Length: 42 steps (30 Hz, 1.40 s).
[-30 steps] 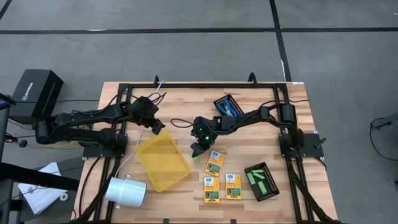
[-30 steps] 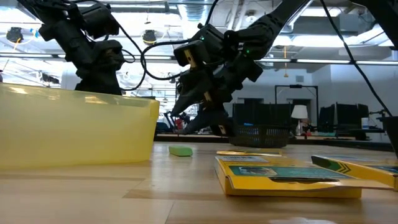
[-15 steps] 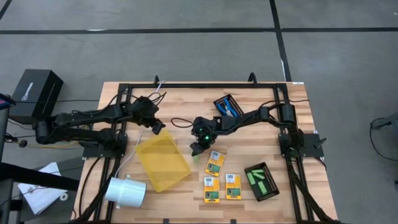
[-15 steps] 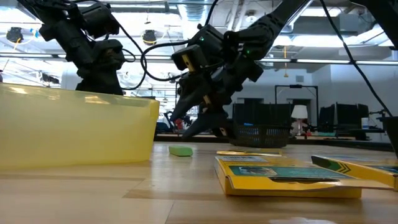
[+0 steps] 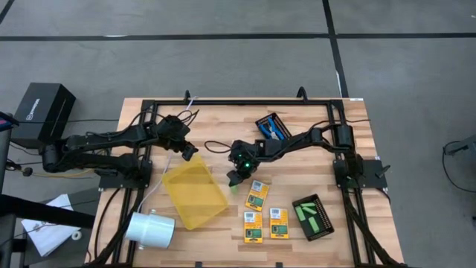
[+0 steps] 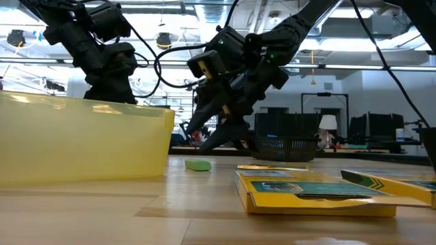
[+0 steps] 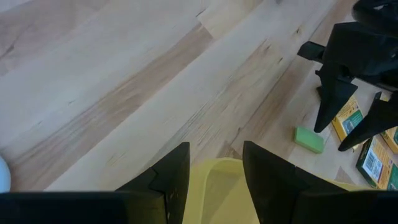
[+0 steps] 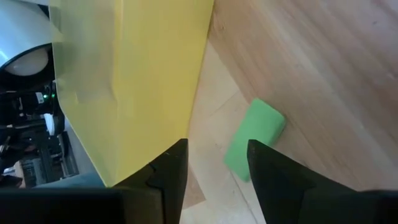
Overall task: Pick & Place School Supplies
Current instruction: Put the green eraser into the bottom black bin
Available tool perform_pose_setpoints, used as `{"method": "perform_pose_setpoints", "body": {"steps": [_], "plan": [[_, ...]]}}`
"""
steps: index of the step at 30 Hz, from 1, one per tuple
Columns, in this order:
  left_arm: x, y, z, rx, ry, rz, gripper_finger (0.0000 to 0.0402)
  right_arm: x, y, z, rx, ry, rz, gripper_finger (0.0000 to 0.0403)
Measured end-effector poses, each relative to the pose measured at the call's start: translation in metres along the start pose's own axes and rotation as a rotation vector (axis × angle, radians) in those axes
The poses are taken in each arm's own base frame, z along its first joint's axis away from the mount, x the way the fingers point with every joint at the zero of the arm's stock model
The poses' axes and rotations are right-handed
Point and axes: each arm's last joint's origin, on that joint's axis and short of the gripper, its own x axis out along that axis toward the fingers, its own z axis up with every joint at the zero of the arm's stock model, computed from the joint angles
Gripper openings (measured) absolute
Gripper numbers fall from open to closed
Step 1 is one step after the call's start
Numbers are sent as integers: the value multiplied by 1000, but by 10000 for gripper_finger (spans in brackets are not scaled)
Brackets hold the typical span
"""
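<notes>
High view: yellow tray (image 5: 195, 195) looks empty; three crayon boxes (image 5: 257, 195) lie on the table beside it, green sticks (image 5: 309, 216) in a black mesh tray (image 5: 324, 225), scissors (image 5: 275, 128) in another. Judged barely begun. Low view: right gripper (image 6: 216, 133) hangs above a loose green eraser-like piece (image 6: 198, 165). Left wrist view: left gripper (image 7: 214, 169) released, empty, at the tray's rim. Right wrist view: right gripper (image 8: 216, 165) fingers parted, empty, the green piece just beyond them.
</notes>
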Motion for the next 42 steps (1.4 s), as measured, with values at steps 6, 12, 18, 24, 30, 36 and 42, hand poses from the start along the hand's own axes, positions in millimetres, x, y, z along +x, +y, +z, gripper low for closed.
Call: {"method": "perform_pose_setpoints", "body": {"steps": [6, 12, 18, 24, 30, 36, 42], "plan": [[0, 0, 0, 0, 0, 0, 142, 0, -1, 1, 0, -24, -19, 155], [0, 0, 0, 0, 0, 0, 142, 10, -6, 2, 28, -23, -1, 151], [0, 0, 0, 0, 0, -1, 142, 20, -2, 2, 54, -22, 45, 150], [0, -1, 0, 7, 9, -15, 142, 21, -2, 6, 55, 9, 29, 150], [0, 0, 0, 27, 8, -15, 142, 12, -5, 15, 60, 15, 46, 150], [0, 0, 0, 28, 8, -14, 142, -3, -6, 23, 53, 4, 32, 150], [0, 0, 0, 28, 7, -13, 142, 1, -5, 13, 34, 64, 17, 150]]}}
